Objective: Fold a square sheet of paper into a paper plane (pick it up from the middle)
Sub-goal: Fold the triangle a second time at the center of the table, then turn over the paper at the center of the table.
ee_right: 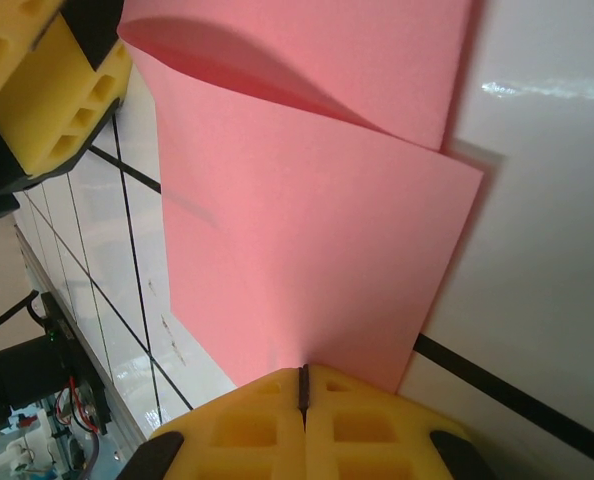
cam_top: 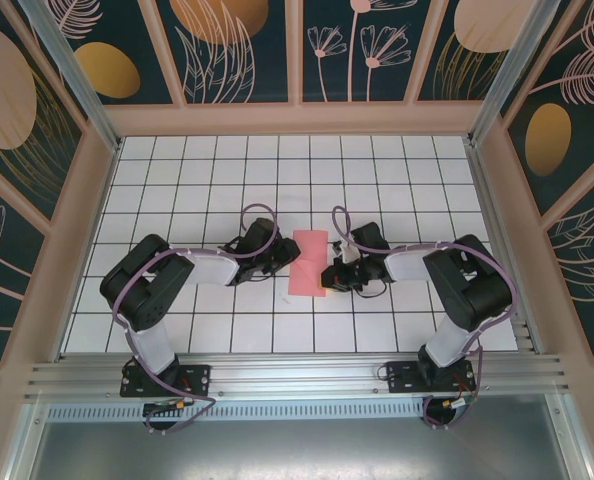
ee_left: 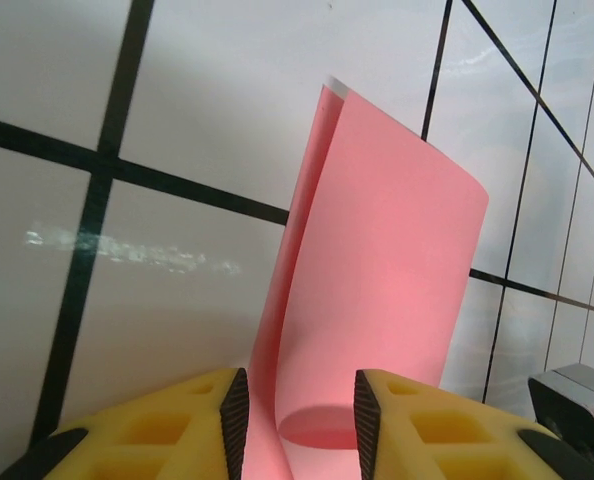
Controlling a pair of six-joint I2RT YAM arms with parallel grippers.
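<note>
Folding is at an early stage. The sheet of paper [cam_top: 309, 262] lies near the middle of the table [cam_top: 277, 180], a little toward the near edge. It is doubled over on itself and is not yet a dart. Seen from above, its long axis runs from the far edge toward the near edge, with one claw on each side.

Left claw [ee_left: 300, 415]: spread. The two yellow pads [ee_left: 235, 415] stand apart, and the rounded, uncreased bend of the sheet sits in the gap between them. The upper layer lifts off the table. Whether either pad touches the paper cannot be told from the wrist view.

Right claw [ee_right: 302, 395]: pressed together. The sheet's edge runs into the seam between the pads, so it is judged to be pinching the paper there. In the overhead view this grip is on the sheet's right side, toward its near corner.

Finding: the sheet lies between the claws, with the left claw at its left edge and the right claw at its right edge, both close in. The bend is loose, so the next move appears to call for pressing it flat into a crease along the long axis. The right claw would act as the anchor.

Risk: the thin paper may spring open or slide on the smooth tiles.
</note>
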